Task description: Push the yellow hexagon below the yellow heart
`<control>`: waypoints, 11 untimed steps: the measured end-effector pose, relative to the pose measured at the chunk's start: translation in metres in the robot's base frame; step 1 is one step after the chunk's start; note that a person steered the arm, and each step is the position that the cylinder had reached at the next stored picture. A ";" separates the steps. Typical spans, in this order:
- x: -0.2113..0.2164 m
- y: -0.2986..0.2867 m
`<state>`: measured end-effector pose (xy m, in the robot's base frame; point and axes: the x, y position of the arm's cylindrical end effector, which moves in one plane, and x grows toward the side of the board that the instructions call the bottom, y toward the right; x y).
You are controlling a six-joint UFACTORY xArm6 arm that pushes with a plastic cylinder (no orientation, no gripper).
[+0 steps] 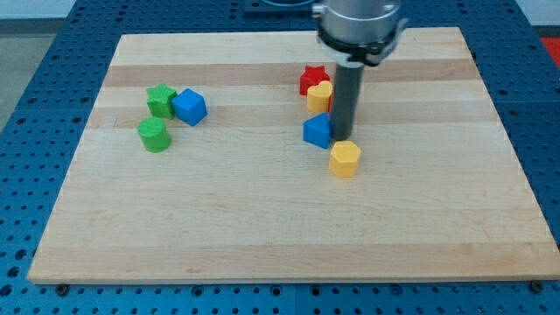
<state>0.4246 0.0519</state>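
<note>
Yellow hexagon (345,158) sits just under your tip (342,140), touching or nearly so. No gripper on this arm, only the rod, so nothing is open or clamped. Blue block (317,130) is hard against the rod's left; yellow heart (319,95) above that, red star (312,79) behind. Push is mid-way imo. Next: nudge hexagon left w/o dragging blue along.

A straight dark grey rod hangs from a wider, rounded silver-grey metal collar with a dark band. My tip (343,140) is blunt and plain.
</note>
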 end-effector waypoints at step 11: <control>0.007 0.013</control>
